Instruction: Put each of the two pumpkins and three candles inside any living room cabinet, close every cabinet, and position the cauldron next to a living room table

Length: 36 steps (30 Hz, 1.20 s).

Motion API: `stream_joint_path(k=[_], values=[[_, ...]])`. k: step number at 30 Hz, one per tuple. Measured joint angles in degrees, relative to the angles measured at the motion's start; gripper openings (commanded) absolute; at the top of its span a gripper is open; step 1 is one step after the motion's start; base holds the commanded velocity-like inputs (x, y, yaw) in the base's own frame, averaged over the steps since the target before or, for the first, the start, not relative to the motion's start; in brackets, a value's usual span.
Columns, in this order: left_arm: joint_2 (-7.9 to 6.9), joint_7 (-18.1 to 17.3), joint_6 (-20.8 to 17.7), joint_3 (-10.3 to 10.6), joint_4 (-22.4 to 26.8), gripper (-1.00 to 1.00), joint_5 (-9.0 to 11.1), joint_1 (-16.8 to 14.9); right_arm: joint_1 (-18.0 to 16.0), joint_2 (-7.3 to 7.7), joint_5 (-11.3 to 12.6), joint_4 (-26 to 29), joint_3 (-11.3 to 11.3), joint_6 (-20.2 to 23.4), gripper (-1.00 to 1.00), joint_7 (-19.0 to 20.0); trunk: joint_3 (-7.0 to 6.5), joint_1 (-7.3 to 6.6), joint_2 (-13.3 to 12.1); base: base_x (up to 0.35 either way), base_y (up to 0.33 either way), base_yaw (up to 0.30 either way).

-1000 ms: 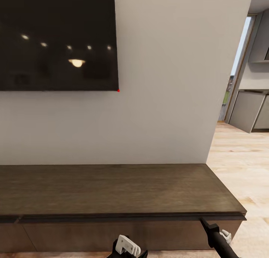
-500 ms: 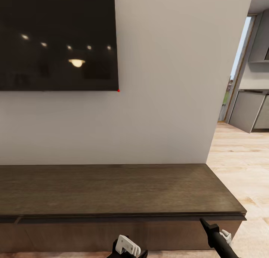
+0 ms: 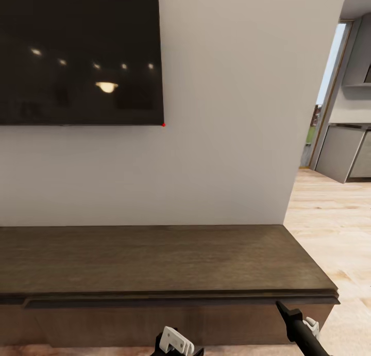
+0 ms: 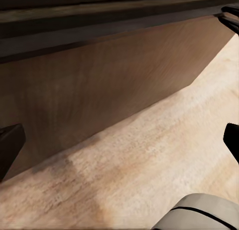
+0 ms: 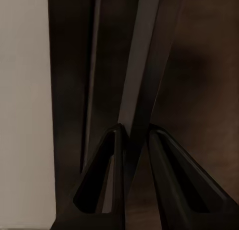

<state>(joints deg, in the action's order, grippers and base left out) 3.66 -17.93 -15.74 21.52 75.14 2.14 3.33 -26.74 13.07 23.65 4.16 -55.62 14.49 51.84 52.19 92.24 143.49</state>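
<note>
The long dark-brown cabinet [image 3: 154, 258] stands against the wall right in front of me. Its right drawer front [image 3: 180, 320] sits slightly out from the body, with a dark gap under the top. At the drawer's right end, my right gripper [image 3: 281, 308] is shut on the drawer front's thin top edge [image 5: 133, 90], which runs between both fingers [image 5: 94, 190]. My left gripper [image 4: 119, 140] hangs open low before the drawer front [image 4: 99, 85], above the floor. Pumpkins, candles, cauldron and table are out of view.
A large black TV [image 3: 77, 52] hangs on the white wall [image 3: 232, 114] above the cabinet. Pale wood floor [image 3: 330, 227] runs past the cabinet's right end toward a doorway with grey kitchen units [image 3: 345, 150].
The drawer front has come out a little from the cabinet, opening a dark gap along its top. The view has shifted slightly; both grippers keep their places.
</note>
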Motion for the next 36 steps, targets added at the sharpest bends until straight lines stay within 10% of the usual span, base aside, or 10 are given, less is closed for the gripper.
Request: stream_joint_path(k=[36], values=[[0.0,0.0,0.1,0.0,-0.1,1.0,0.0,0.0,0.0,0.02,0.0,0.1,0.0,0.0,-1.0,-0.1,0.0,0.0,0.0,-0.055,0.0,0.0]])
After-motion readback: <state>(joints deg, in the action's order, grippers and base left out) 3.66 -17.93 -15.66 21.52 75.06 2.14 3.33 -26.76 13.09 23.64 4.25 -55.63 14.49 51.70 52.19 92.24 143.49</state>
